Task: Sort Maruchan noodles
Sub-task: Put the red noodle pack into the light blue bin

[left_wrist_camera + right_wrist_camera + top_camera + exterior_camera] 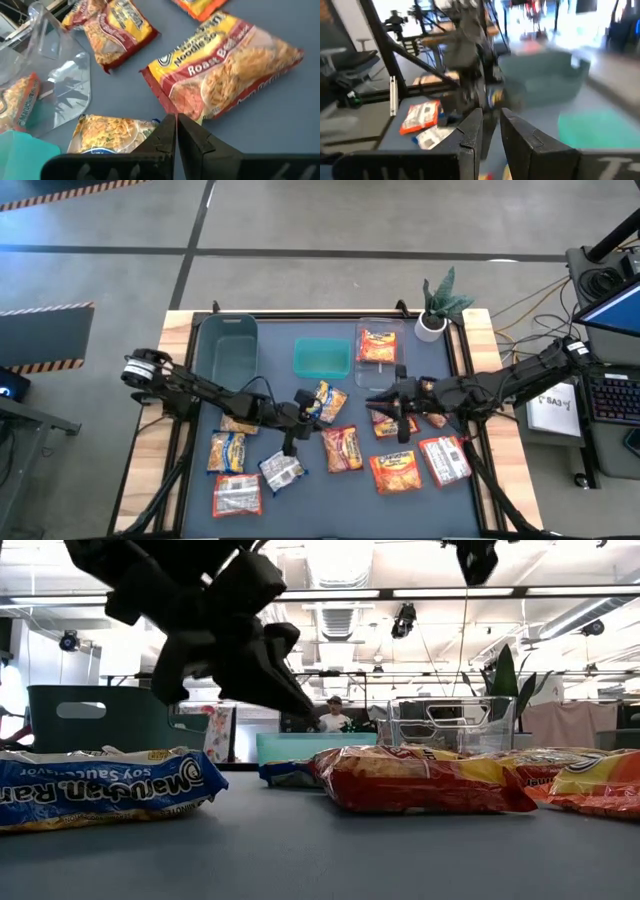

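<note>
Several Maruchan packets lie flat on the blue-grey table top (300, 510). Among them are a yellow-and-blue one (326, 402), a red one (343, 448), an orange one (395, 471) and red-and-white ones (445, 460) (237, 496). One more packet (377, 345) lies in the clear bin (380, 330). My left gripper (298, 418) (176, 124) hangs shut and empty above the table, between the yellow-and-blue packet (112, 132) and a red Roast Beef packet (225, 70). My right gripper (385, 401) (491, 122) is raised over the table's middle, level, pointing toward the left arm, its fingers a narrow gap apart with nothing between them.
A dark teal bin (228, 348), a small turquoise bin (322, 358) and the clear bin stand along the far edge, beside a potted plant (438, 305). The low view shows a blue packet (100, 790) and a red one (410, 780) close by. A person (333, 718) stands far behind the table.
</note>
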Controlling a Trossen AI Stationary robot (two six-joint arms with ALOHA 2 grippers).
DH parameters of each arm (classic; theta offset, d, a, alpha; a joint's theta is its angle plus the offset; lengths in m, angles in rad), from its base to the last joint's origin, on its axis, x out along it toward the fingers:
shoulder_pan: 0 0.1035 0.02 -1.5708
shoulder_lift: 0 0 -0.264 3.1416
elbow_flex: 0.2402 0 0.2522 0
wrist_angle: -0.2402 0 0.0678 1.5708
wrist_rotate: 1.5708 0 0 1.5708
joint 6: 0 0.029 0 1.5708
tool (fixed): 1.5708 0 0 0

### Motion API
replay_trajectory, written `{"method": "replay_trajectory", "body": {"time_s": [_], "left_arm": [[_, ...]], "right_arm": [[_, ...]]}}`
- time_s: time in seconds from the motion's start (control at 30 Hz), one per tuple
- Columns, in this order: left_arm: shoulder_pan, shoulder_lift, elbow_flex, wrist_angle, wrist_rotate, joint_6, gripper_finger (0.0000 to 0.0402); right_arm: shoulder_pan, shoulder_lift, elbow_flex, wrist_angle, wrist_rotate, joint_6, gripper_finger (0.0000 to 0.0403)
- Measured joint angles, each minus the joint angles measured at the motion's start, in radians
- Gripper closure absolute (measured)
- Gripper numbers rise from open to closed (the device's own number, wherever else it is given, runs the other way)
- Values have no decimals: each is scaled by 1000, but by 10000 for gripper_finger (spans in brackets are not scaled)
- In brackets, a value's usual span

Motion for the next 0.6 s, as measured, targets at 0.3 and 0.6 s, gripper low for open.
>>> {"method": "replay_trajectory", "body": {"time_s": [0.3, 0.6], "left_arm": [[-42, -74, -37, -3, -104, -157, 402], [-73, -121, -44, -34, 1, -481, 401]], "right_arm": [[23, 245, 223, -440, -132, 527, 360], [52, 542, 520, -901, -281, 805, 371]]}}
